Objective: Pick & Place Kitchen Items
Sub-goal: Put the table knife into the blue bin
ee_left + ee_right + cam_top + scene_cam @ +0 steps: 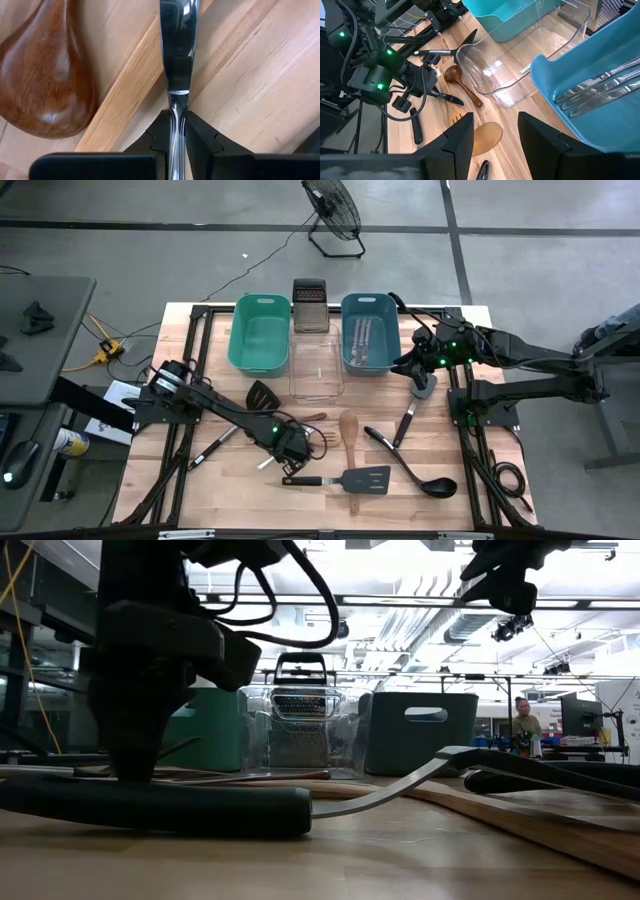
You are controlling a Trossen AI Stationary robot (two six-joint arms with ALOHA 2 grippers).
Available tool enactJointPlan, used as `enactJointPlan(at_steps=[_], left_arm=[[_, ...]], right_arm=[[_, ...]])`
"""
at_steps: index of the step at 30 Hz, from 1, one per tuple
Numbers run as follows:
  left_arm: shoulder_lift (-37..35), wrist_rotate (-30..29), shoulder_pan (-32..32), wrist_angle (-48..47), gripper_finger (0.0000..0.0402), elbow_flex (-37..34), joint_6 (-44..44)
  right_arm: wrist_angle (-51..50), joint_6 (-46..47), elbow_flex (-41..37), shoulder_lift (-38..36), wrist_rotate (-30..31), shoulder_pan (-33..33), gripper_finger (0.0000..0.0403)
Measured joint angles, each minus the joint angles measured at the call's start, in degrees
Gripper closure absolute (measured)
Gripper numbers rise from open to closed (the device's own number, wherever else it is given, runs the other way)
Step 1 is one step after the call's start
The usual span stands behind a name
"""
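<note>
My left gripper [292, 445] points down at the table's middle front and is shut on a silver metal utensil [178, 45]. A dark brown wooden spoon [45, 75] lies right beside it on the table. Around them lie a light wooden spoon [348, 428], a black turner [352, 479], a black ladle [415, 472] and a second black turner [262, 393]. My right gripper [425, 383] hangs open above the table in front of the blue tub [366, 332], with nothing between its fingers [462, 142]. My left gripper pinches the silver utensil's narrow neck [177, 107] between its two fingers, just below where the metal widens. The fingers come from above, pointing down, and lie across the utensil. The utensil runs flat and close over the table boards; whether it is lifted I cannot tell.
At the back stand a teal tub [260, 332], a clear tub [317, 368] and the blue tub holding silver utensils [600, 87], with a steel grater [310, 305] behind. A black-handled utensil [405, 422] lies at the right. A person [522, 725] sits far off in the room.
</note>
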Motion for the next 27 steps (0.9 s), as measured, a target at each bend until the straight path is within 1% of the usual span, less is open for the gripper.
enactJointPlan(at_steps=[6,17,21,27], left_arm=[[0.3,1.0,0.7,-1.6,0.0371,3.1,1.5],[0.3,2.2,0.7,-1.1,0.0371,3.5,1.5],[-0.8,2.7,0.6,-0.1,0.0371,3.6,1.5],[-3.8,1.3,0.6,-0.5,0.0371,3.7,1.0]], right_arm=[[0.0,-0.2,0.0,0.0,0.0,0.0,0.0256],[0.0,-0.2,0.0,0.0,-1.7,0.0,0.0256],[0.0,-0.3,0.0,0.0,-1.9,0.0,0.0256],[-0.3,-1.3,0.0,0.0,-1.9,0.0,0.0256]])
